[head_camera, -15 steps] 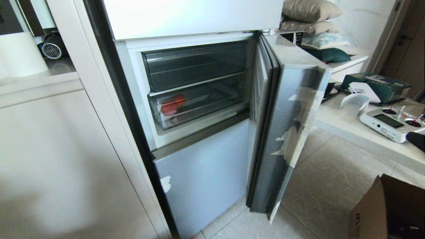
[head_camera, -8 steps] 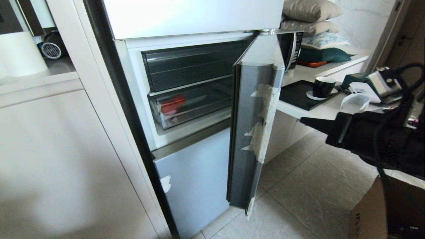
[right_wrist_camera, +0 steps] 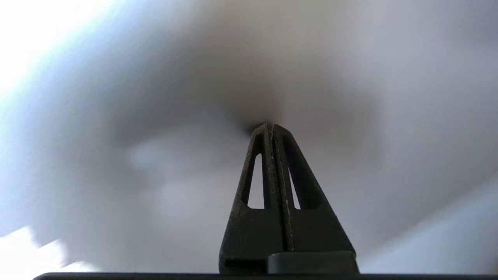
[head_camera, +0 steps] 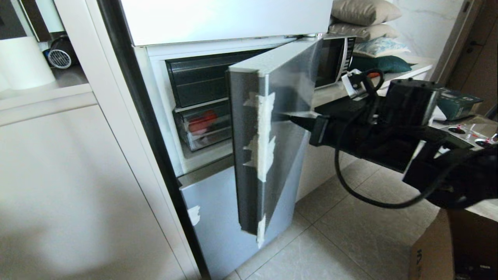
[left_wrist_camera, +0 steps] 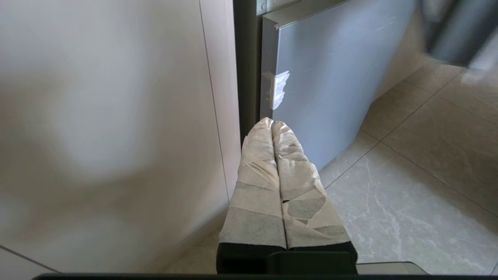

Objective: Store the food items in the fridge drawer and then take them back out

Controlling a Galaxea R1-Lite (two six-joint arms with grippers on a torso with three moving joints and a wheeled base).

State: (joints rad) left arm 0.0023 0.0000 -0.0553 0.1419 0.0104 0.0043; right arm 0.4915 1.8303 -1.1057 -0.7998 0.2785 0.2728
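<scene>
The food items show as a red lump inside the fridge drawer, a clear bin on the lower shelf of the open compartment. The grey fridge door stands half swung across the opening and hides the drawer's right part. My right gripper is shut and holds nothing, its black tip against the door's outer face; in the right wrist view the right gripper fills the frame against a blurred grey surface. My left gripper is shut with taped fingers, low beside the lower fridge door, and is absent from the head view.
A dark upper drawer sits above the clear one. A microwave and cushions stand behind the door. A counter at right carries a white controller and green box. A cardboard box sits on the tiled floor. White cabinet at left.
The fridge door has swung from wide open to about half shut, leftward across the opening. My right arm came in from the right and its shut tip now meets the door face.
</scene>
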